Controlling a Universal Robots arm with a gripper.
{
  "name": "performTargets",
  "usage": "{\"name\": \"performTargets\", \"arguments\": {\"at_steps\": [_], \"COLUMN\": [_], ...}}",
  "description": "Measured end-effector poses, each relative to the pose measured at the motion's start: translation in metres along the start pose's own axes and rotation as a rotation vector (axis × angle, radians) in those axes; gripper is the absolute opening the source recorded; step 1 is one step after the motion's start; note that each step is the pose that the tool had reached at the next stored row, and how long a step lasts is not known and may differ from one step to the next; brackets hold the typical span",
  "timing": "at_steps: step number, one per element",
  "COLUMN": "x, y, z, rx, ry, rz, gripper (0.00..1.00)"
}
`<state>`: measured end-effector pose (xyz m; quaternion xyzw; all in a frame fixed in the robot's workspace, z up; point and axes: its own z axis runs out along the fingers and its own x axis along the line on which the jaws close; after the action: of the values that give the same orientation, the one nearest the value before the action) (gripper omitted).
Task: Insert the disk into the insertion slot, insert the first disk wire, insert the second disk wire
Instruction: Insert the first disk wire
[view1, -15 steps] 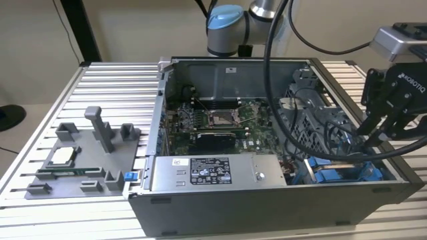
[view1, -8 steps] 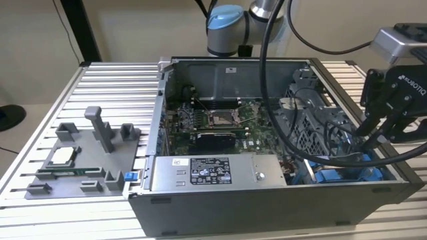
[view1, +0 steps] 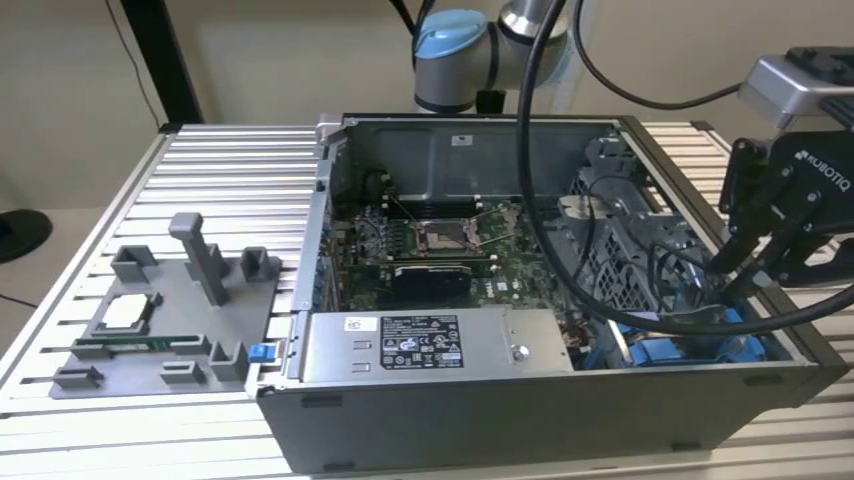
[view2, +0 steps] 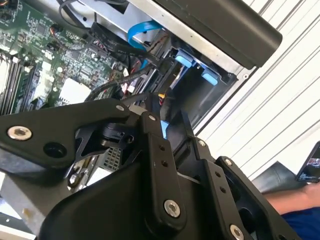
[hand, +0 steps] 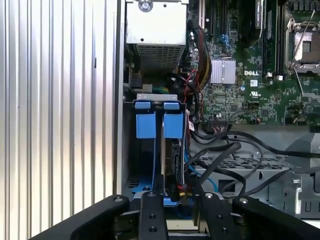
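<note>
One disk (hand: 175, 159) appears to stand on edge inside the insertion slot (hand: 155, 96), just ahead of the claw (view1: 742, 280), though only a thin dark edge of it shows, so this is not certain. The slot is a grey sheet-metal bay; two flat, bright blue plastic latch tabs (hand: 146, 125) sit side by side at its end farthest from the claw.

The black jointed claw hangs low over the bay at a corner of the open computer case (view1: 534, 425). Its two fingers are apart, with a gap between them.

Close beside it lies a small connector (hand: 172, 190) with red and yellow marks, and several round black cables (hand: 225, 150) loop past. One flat blue ribbon cable (view2: 145, 30) curves farther off.

Beyond the claw are the green motherboard (hand: 240, 95), one finned silver heatsink (hand: 222, 71) and one perforated grey power supply (view1: 400, 345). All of this rests on a ribbed aluminium table (hand: 60, 100).
</note>
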<state>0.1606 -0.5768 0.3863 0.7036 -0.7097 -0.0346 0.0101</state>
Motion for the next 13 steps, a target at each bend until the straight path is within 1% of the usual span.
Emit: {"name": "performTargets", "arguments": {"at_steps": [4, 6, 9, 10, 11, 13], "x": [0.005, 0.0055, 0.0056, 0.0056, 0.0056, 0.0056], "y": [0.0019, 0.0036, 0.0053, 0.0053, 0.0054, 0.0054], "z": [-0.0002, 0.0001, 0.0004, 0.0005, 0.0004, 0.0005], "rx": [0.0, 0.0004, 0.0031, 0.0048, 0.0086, 0.0203], "ry": [0.0003, 0.0002, 0.0003, 0.0007, 0.0012, 0.0015], "rz": [0.0, -0.003, -0.018, -0.03, -0.043, -0.068], "gripper": [1.0, 1.0, 1.0, 1.0, 1.0, 1.0]}}
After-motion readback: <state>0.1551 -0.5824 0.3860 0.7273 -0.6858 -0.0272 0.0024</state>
